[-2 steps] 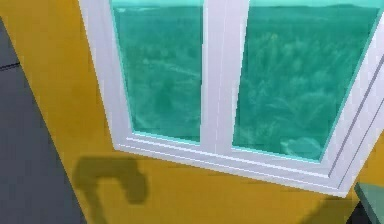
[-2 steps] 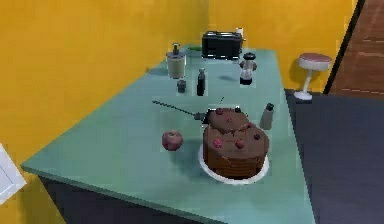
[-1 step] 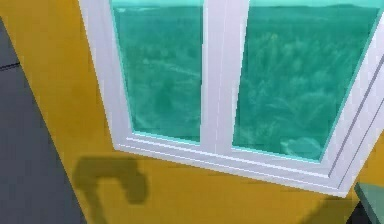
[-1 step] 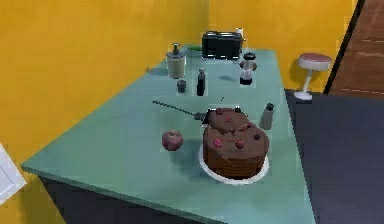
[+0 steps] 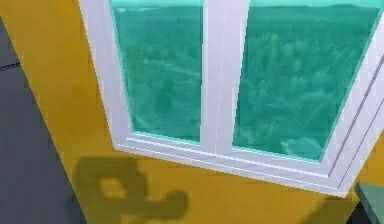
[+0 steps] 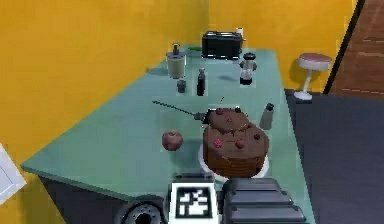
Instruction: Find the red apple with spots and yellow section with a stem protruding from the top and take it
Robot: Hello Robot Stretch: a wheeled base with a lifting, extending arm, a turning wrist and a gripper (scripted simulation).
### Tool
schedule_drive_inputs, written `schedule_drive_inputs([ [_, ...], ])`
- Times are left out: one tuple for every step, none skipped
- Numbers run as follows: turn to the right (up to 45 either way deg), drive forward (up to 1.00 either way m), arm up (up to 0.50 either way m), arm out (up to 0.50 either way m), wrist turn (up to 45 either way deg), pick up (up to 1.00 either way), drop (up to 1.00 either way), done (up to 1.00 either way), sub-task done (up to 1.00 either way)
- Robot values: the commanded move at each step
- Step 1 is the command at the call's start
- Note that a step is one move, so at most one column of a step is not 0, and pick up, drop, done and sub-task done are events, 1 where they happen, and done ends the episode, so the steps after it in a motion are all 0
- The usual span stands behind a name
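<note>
Yellow walls close the room on both sides; in the forward view a white-framed window [image 5: 225, 75] with greenery behind it stands in the wall. In the arm side view a teal desk [image 6: 110, 130] runs away toward a black toaster [image 6: 222, 44], with a lidded jar [image 6: 176, 63] and a few small bottles near it. A white stool [image 6: 314, 68] stands on the dark floor past the desk's far corner.

On the near half of the desk sits a small round red apple [image 6: 172, 140]. Its spots, yellow patch and stem are too small to make out. Just beside it, toward the arm side view's right, is a chocolate cake [image 6: 236, 142] with red pieces on top, and a grey shaker [image 6: 267, 116] stands beyond the cake.

At the bottom edge a white marker square [image 6: 195, 203] shows, and left of it a dark rounded body that I take for the end effector [image 6: 140, 212]. Its fingers cannot be made out, so I cannot tell whether it holds anything.

The apple lies farther up the picture from the end effector and slightly right, out over the desk. Being round, it offers no long axis; the cake close at its side is probably the thing to avoid in reaching.
</note>
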Motion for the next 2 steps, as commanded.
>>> schedule_drive_inputs([
  [0.0,0.0,0.0,0.26,0.0,0.0,0.0,0.0,0.0],
  [0.0,0.0,0.0,0.0,45.0,0.0,0.0,0.0,0.0],
])
